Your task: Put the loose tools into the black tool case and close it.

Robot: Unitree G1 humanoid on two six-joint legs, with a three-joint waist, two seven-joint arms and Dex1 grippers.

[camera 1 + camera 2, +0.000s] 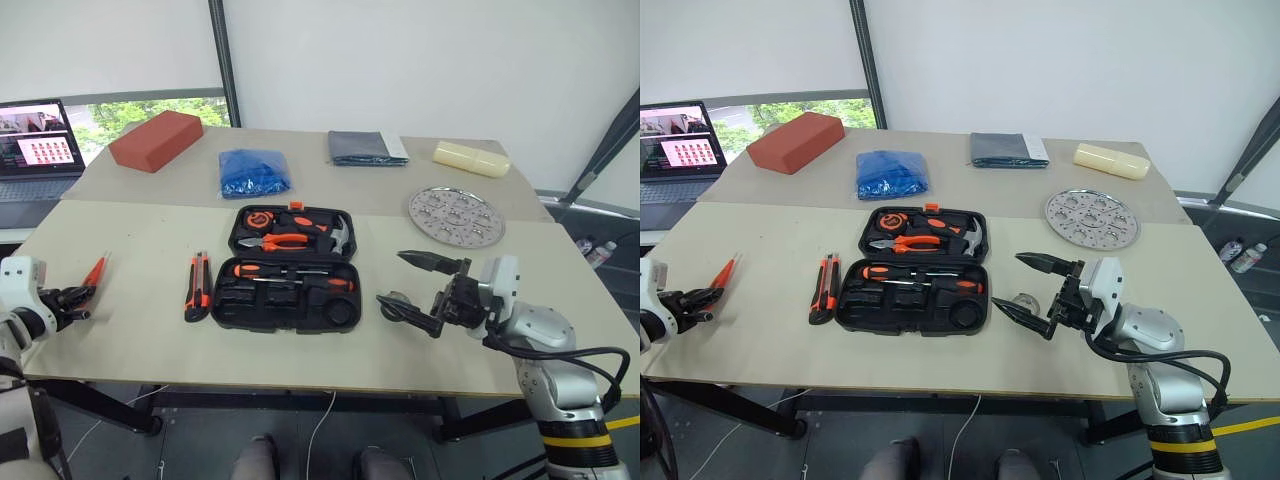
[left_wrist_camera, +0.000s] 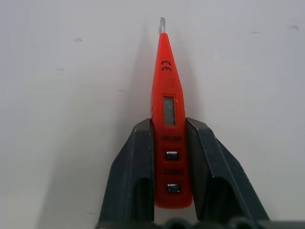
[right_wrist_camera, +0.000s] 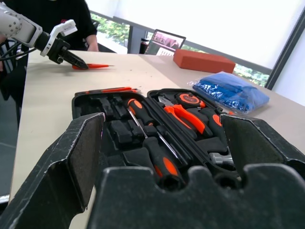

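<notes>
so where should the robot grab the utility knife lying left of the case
Grip the utility knife across its narrow width near mid-body, coming straight down from above. It lies flat on the table, long axis pointing away from the robot, beside the open black tool case, so fingers should straddle its long sides.

CE mark on the orange-red tester screwdriver (image 2: pixel 167 114), button captions below its display unreadable

Open black tool case (image 1: pixel 285 310) mid-table, utility knife (image 1: pixel 198 285) just left of it.
</notes>
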